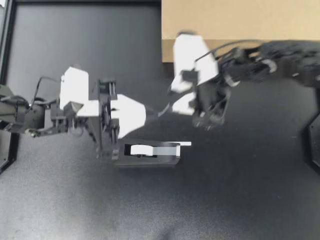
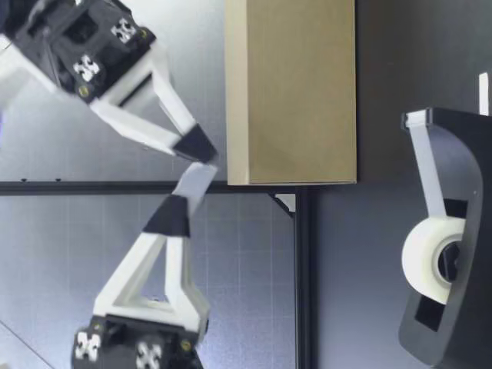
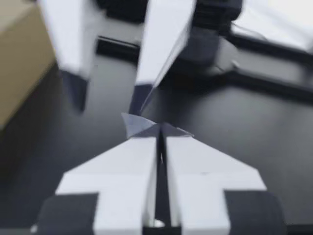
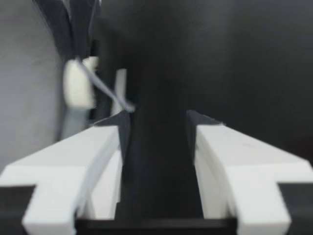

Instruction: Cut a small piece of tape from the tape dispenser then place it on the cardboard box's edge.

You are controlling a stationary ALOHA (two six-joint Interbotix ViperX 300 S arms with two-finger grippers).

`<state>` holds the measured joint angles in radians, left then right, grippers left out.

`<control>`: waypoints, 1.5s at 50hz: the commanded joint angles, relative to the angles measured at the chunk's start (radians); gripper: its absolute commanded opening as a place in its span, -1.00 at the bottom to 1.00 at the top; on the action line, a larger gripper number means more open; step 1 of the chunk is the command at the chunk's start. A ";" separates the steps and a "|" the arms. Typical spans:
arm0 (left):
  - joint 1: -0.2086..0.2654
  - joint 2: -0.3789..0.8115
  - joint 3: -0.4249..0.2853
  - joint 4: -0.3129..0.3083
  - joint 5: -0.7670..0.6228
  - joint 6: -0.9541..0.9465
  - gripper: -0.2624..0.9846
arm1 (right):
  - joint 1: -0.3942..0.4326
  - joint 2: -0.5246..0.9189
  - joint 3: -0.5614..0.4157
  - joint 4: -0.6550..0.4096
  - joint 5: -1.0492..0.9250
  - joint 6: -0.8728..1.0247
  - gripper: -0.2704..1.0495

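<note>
My left gripper point(image 1: 150, 116) is shut on one end of a short piece of clear tape point(image 1: 161, 110), held in the air above the table. The tape's other end touches one fingertip of my right gripper point(image 1: 174, 99), which stands open just past it. In the low view the tape point(image 2: 192, 184) spans from my left gripper point(image 2: 169, 217) to my right gripper point(image 2: 194, 144). The left wrist view shows the tape point(image 3: 133, 122) pinched at the shut tips. The black tape dispenser point(image 1: 147, 152) with its white roll sits below both grippers. The cardboard box point(image 1: 240, 22) stands at the back.
The table is a dark mat point(image 1: 240, 200). The box's near edge point(image 1: 210, 42) lies just behind my right arm. The dispenser point(image 2: 450, 246) stands nearest the low camera, with the box point(image 2: 292, 92) farther back.
</note>
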<state>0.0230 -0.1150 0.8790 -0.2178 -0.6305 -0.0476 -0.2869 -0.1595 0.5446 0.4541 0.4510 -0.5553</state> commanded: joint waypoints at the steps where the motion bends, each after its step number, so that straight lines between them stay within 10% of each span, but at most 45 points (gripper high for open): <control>1: 0.054 0.003 -0.025 -0.084 -0.057 0.000 -0.71 | -0.037 -0.098 0.060 0.000 -0.110 0.000 0.11; 12: 0.170 0.064 -0.115 -0.250 -0.101 -0.126 -0.71 | -0.086 -0.212 0.221 -0.002 -0.483 0.006 0.00; 33: 0.279 0.259 -0.215 -0.202 -0.170 -0.512 -0.71 | -0.133 -0.063 0.221 -0.002 -0.689 -0.002 -0.83; 75: 0.325 0.333 -0.195 -0.206 -0.164 -0.615 -0.71 | -0.179 0.156 0.115 -0.002 -0.695 -0.008 -0.84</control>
<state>0.3405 0.2332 0.6888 -0.4249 -0.7915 -0.6642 -0.4571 -0.0015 0.6888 0.4541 -0.2393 -0.5630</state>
